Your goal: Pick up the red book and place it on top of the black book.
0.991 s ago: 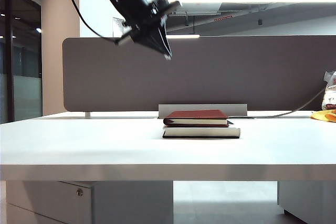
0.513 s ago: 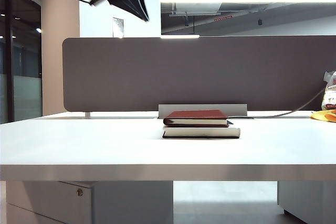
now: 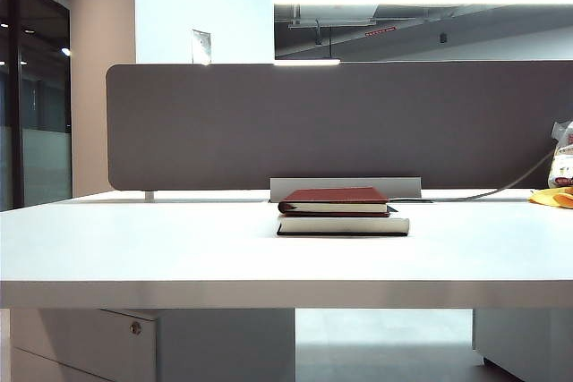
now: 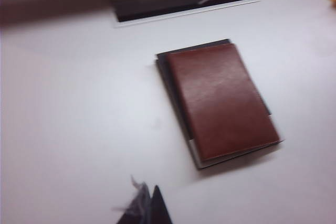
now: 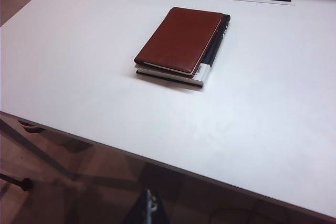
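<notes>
Both tools closed, empty: left tool (image 4: pixel 149 208) and right tool (image 5: pixel 149 211) high up, away from red book (image 3: pixel 333 196) (stacked on black book (image 3: pixel 343 225)); I'd retract clear.

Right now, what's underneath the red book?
The black book lies under the red book on the white table, its white page edges and a strip of cover showing. Most of its cover is hidden. Both grippers are away from the books.

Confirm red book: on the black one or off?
On. The red book lies flat atop the black book, whose edge shows beside it.
</notes>
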Tool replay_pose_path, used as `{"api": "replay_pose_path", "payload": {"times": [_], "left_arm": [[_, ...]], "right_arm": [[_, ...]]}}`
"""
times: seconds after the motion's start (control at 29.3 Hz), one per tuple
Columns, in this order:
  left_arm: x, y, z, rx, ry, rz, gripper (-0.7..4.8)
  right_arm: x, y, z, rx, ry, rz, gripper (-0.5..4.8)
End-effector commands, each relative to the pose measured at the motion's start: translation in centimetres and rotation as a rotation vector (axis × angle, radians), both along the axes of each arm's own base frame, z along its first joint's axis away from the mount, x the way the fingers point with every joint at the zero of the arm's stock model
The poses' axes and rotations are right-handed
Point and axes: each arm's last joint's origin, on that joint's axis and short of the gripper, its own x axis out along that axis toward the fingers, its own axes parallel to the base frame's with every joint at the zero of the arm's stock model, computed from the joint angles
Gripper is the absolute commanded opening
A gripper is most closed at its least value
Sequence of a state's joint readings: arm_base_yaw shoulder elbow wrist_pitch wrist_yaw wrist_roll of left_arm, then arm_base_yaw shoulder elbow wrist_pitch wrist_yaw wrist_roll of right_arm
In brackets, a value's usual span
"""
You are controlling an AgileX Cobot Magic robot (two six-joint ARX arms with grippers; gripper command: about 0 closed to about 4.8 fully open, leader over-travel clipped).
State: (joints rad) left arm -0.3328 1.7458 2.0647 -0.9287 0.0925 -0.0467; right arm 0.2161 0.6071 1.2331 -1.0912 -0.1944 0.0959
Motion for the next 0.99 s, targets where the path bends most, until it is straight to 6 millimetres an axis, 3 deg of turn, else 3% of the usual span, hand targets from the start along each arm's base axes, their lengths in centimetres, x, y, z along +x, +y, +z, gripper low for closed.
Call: {"api": "replay_pose_path", "payload": {"times": [0.03, 0.31, 0.65, 0.82, 0.99], "left_arm": [[-1.4, 0.8, 1.1, 0.025, -0.019, 0.013, -0.06], [-5.4, 2.9, 3.8, 0.035, -0.051, 0.063, -0.06], [-12.6, 5.4, 7.2, 0.025, -0.17, 0.118, -0.06], [-15.4, 6.4, 7.0, 0.034, -0.21, 0.158, -0.06], [-17.7, 7.1, 5.1, -0.008, -0.243, 0.183, -0.06]], "right_arm": [[-0.1, 0.0, 0.2, 0.011, -0.012, 0.008, -0.06], [-0.4, -0.2, 0.2, -0.025, -0.032, -0.014, -0.06], [-1.6, -0.5, 0.0, -0.049, -0.043, -0.048, -0.06], [-2.4, -0.7, 0.0, -0.041, -0.068, -0.049, -0.06], [-3.1, -0.9, -0.1, -0.037, -0.085, -0.049, -0.06]]}}
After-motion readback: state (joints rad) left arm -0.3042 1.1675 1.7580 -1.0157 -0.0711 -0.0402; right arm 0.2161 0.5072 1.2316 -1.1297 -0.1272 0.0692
